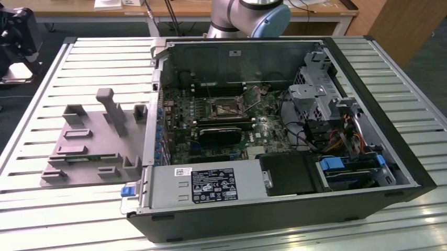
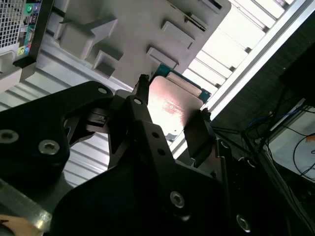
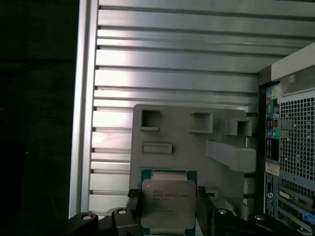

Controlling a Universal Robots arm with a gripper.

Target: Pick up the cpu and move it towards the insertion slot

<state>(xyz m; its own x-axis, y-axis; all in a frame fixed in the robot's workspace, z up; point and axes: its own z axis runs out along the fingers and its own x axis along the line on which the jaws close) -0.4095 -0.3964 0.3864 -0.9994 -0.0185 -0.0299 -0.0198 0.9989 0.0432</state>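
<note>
Currently your fingers (image 3: 134, 209) are closed narrowly on the cpu (image 3: 165, 201), one pressing each of two opposite edges. That grip, I judge, spares its metal top and its underside. In both wrist views the chip sits over the grey fixture (image 3: 187, 142), seemingly raised clear of it. The fixture lies on the slatted table (image 1: 35, 104), toward the edge at the exterior view's left, beside the open computer case (image 1: 391, 157). The insertion slot (image 1: 225, 107) sits inside on the green board, well apart from the fixture.

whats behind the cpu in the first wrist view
The grey fixture on the slatted table lies behind the cpu, held in the pincer. The fixture right behind the cpu is hidden.
</note>
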